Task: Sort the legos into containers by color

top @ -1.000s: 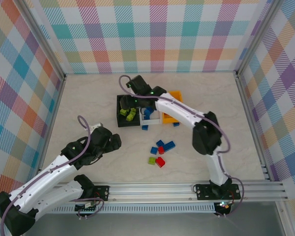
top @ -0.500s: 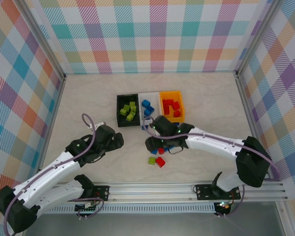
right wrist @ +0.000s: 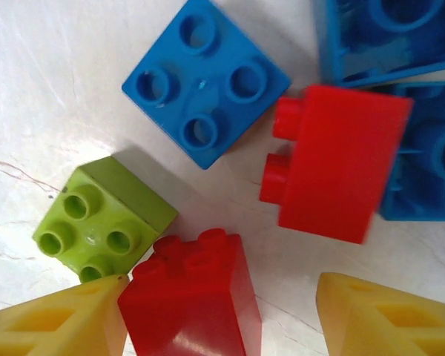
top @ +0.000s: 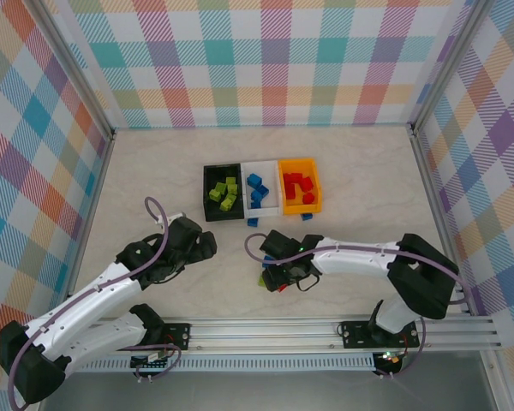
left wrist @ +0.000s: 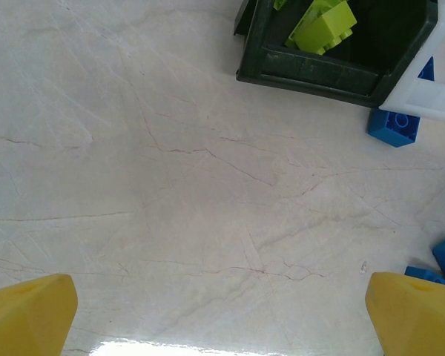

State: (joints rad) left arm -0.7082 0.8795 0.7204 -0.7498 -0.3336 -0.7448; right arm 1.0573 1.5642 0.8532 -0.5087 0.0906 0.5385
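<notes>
Nothing readable is showing: no letters, numbers, brand marks or signs are appearing on the lego bricks (right wrist: 205, 82), the bins (top: 223, 217), the table (top: 368, 171) or the checked walls (top: 274, 60).

walls (top: 274, 60): pastel plaid panels, ahead of and to both sides of the left pincer (left wrist: 222, 311) | tabletop (top: 154, 171): cream, marble-like, fine veins, under it | posts (top: 73, 68): metal, at far wall corners | rail (top: 265, 330): aluminium, behind it | light: even, bright; white glare (left wrist: 170, 348) on tabletop between its fingertips (left wrist: 30, 311)
</notes>
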